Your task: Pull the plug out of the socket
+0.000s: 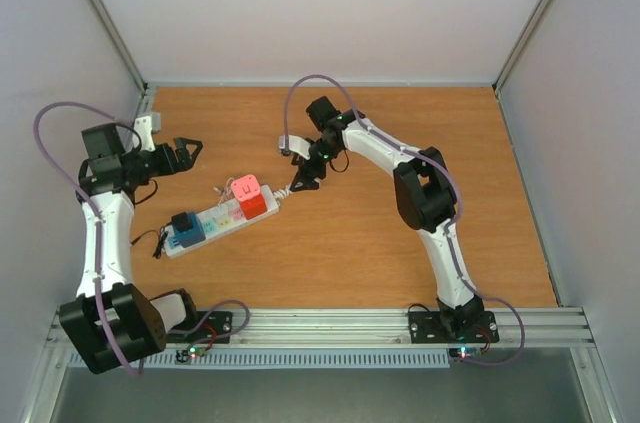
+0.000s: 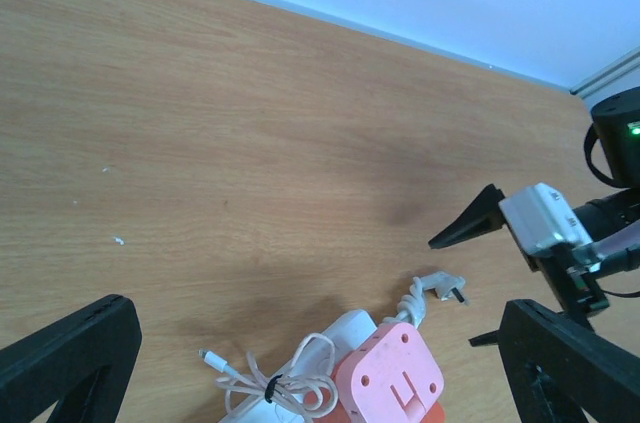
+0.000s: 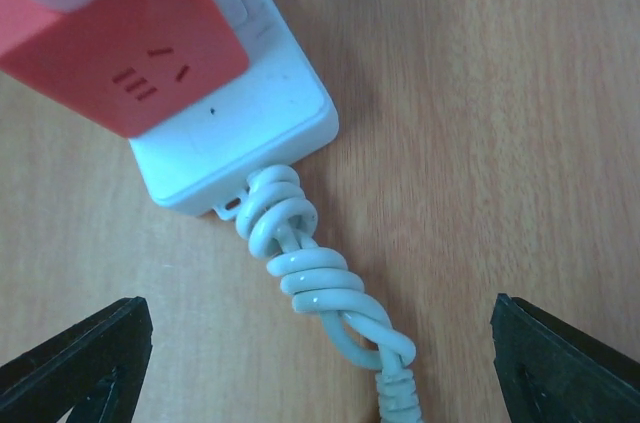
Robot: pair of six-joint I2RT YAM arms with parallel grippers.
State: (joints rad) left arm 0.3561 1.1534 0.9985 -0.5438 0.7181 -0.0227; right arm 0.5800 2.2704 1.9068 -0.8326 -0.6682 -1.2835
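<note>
left of centre in the top view lies the power strip (image 1: 215, 220), red cube plug (image 1: 250, 198) at its right end. your left gripper (image 1: 185, 153) and right gripper (image 1: 303, 181) gape empty. plug looks rigid, slick: pinch its flat sides, pin the light strip.

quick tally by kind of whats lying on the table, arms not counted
power strip: 1
plug-in blocks on the strip: 2 (red block, blue block)
thin white cable bundle: 1
black plug with its cable: 1
total: 5
</note>
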